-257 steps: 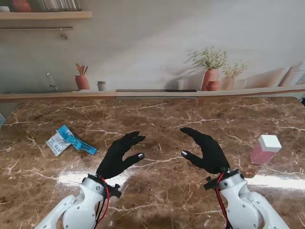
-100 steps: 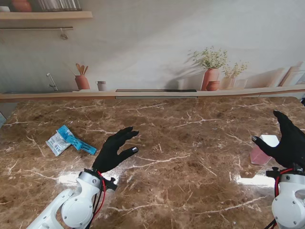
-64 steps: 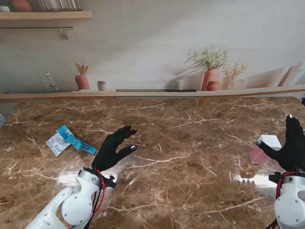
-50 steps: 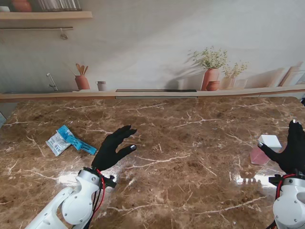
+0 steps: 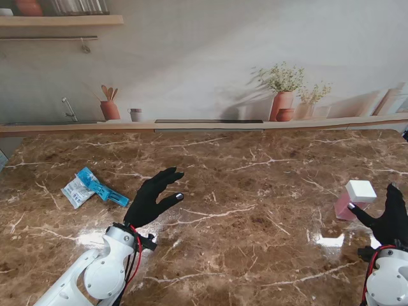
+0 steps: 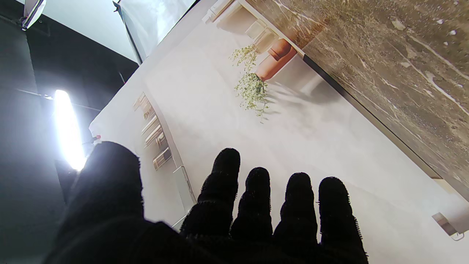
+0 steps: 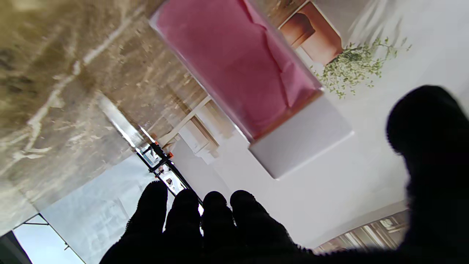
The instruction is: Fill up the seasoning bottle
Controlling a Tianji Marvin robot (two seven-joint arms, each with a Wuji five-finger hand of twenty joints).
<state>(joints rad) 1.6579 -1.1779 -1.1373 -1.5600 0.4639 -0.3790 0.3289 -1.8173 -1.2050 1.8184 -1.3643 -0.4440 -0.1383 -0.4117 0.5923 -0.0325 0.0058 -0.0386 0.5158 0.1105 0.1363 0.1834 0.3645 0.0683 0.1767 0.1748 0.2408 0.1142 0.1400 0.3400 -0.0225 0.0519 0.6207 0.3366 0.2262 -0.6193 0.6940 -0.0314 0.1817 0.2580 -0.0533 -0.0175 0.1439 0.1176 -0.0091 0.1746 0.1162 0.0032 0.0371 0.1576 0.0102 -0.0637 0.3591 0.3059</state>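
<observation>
On the far left of the marble table (image 5: pixel 255 242) lie the seasoning packets (image 5: pixel 93 187): a white sachet with a blue one overlapping it, both flat on the surface and well apart from either hand.

To their right, the left hand (image 5: pixel 152 199) is raised over the table near the packets but not touching them. Its fingers (image 6: pixel 297 205) are extended and spread, the thumb set apart, and the palm holds nothing. The left wrist view confirms this: four fingers side by side, the thumb off to one side, with only the backdrop wall and the table edge beyond them.

The centre of the table carries no task item.

On the far right stands the seasoning bottle (image 5: pixel 352 199), upright on the table, with a pink translucent body and a white square cap (image 7: pixel 302 137). The right hand (image 5: pixel 387 220) sits just beside it, on the side nearer to me and to its right. The thumb tip reaches toward the upper body of the bottle; contact cannot be confirmed. In the right wrist view the fingers and thumb are held apart with the bottle beyond them, not enclosed, so the hand grips nothing.
</observation>
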